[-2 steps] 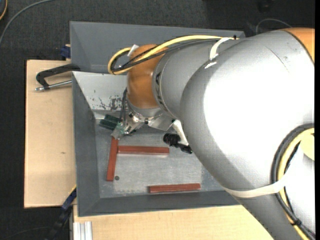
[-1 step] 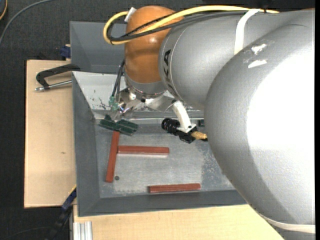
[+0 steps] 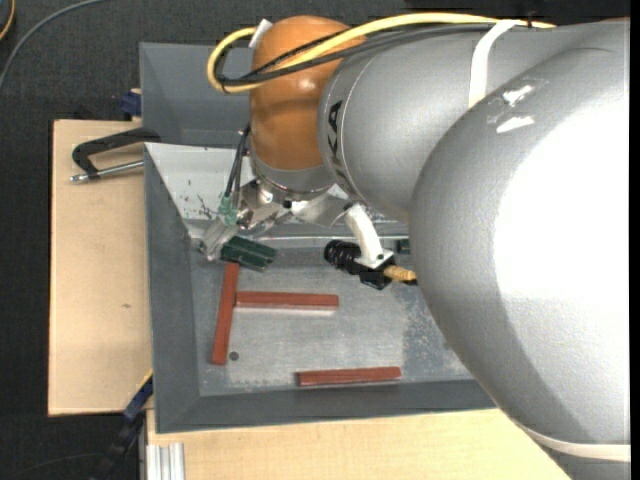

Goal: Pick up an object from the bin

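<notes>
My gripper (image 3: 222, 236) hangs low over the bin's upper left part, below the orange cover. A small dark green block (image 3: 249, 253) lies right against its tip, on its right side; whether it is gripped I cannot tell. Just below it a red-brown bar (image 3: 224, 314) lies upright along the bin's left side. A second red-brown bar (image 3: 286, 303) lies crosswise, its left end touching the first bar.
A third red-brown bar (image 3: 348, 376) lies flat near the bin's front wall. The arm's big grey body covers the bin's right half. A black fitting with a yellow tip hangs from the wrist over the middle.
</notes>
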